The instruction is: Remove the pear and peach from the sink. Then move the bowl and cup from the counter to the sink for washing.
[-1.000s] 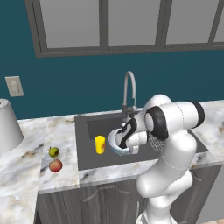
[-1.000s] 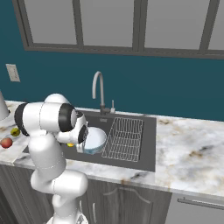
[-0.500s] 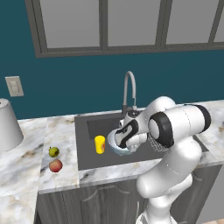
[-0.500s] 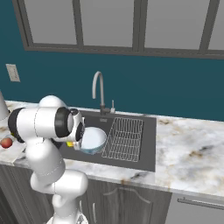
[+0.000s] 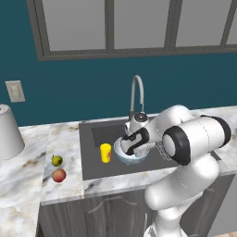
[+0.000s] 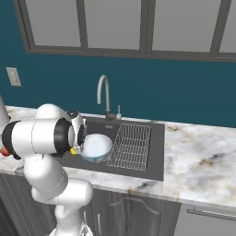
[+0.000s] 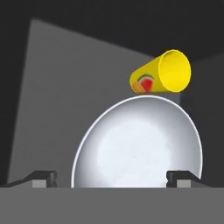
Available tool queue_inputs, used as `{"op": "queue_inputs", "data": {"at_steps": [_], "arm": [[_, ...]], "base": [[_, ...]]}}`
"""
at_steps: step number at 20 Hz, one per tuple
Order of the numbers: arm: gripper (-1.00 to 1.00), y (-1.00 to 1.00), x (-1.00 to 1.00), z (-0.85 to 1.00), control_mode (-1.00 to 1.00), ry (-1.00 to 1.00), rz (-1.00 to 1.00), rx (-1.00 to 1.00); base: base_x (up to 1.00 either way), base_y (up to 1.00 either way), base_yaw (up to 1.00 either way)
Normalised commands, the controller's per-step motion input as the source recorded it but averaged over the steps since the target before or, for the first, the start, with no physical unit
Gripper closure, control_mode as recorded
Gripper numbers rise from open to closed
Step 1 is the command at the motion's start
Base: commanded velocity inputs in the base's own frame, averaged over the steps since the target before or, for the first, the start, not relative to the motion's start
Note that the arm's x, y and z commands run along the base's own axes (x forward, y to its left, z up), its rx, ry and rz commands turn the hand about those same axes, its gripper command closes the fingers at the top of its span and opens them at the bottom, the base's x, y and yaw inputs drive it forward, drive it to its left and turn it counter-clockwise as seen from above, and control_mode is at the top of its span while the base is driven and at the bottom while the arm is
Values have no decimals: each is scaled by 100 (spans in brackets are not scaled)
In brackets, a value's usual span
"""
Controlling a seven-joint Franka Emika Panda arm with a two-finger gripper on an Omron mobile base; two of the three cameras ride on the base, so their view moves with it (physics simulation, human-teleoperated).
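Pale bluish-white bowl (image 5: 133, 153) now sits on the sink (image 5: 95, 164) floor, yellow cup (image 5: 106, 152) upright just beside it. Over the last second nothing in the basin moved; only the arm shifted a little above the bowl. Pear (image 5: 57, 160) and peach (image 5: 59, 175) lie on the tabletop (image 5: 28, 180). Gripper (image 7: 111, 177) hangs just over the bowl, fingers spread wide, holding nothing.

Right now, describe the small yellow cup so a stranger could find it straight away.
Look into the dark grey sink basin under the curved steel faucet. The bright yellow cylindrical cup stands there, beside the wide pale translucent bowl. It is far narrower, with a red mark on its side.
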Motion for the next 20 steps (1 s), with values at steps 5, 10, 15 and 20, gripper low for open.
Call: {"op": "queue_inputs", "data": {"at_steps": [5, 10, 15, 20], "arm": [[-100, 5, 0, 31, -100, -1, 0, 0], [-100, 8, 0, 33, -100, 0, 0, 0], [-100, 10, 0, 30, -100, 0, 0, 0], [-100, 10, 0, 31, -100, 0, 0, 0]], "base": [[0, 0, 0], [0, 0, 0], [0, 0, 0], [0, 0, 0]]}}
